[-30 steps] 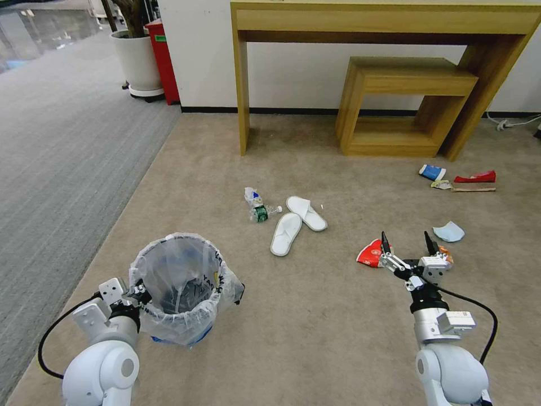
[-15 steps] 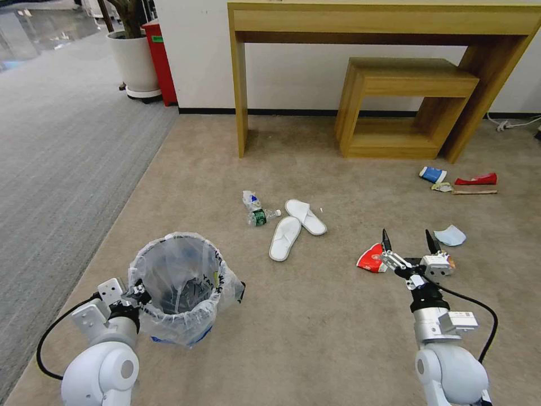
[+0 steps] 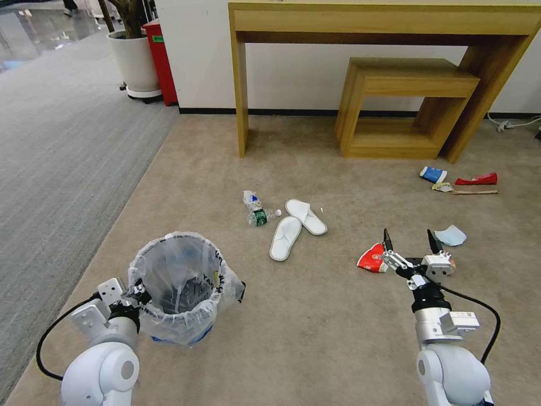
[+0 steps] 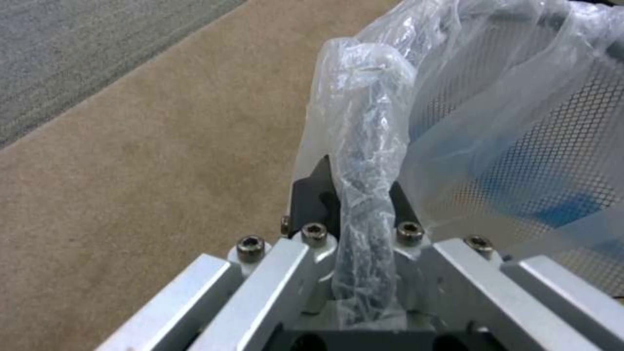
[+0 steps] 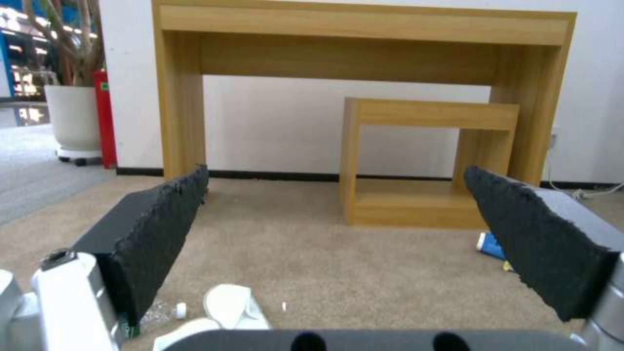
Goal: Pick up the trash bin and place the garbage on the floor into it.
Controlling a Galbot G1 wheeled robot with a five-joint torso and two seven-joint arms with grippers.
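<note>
The trash bin point(image 3: 177, 282), black with a clear bag liner, is at the lower left of the head view. My left gripper point(image 3: 135, 293) is shut on its rim; the left wrist view shows the fingers point(image 4: 312, 195) clamped on the plastic-wrapped rim point(image 4: 364, 161). My right gripper point(image 3: 408, 239) hangs open above the carpet, with the red-white packet point(image 3: 370, 258) just to its left and the orange can point(image 3: 451, 260) partly behind it. Other garbage lies on the floor: two white slippers point(image 3: 286, 237) point(image 3: 306, 216), a bottle point(image 3: 260, 216), a pale blue mask point(image 3: 451, 235), a blue-white cup point(image 3: 433, 174), a red wrapper point(image 3: 476, 179) and a wooden stick point(image 3: 474, 192).
A tall wooden table point(image 3: 383, 22) with a smaller one point(image 3: 411, 79) under it stands against the far wall. A white plant pot point(image 3: 134, 62) and a red box point(image 3: 162, 56) stand at the far left. Grey carpet point(image 3: 56, 158) borders the beige floor on the left.
The whole head view has shifted slightly, so the camera moved a little. Both grippers keep the same poses, the left still clamped on the bin's rim.
</note>
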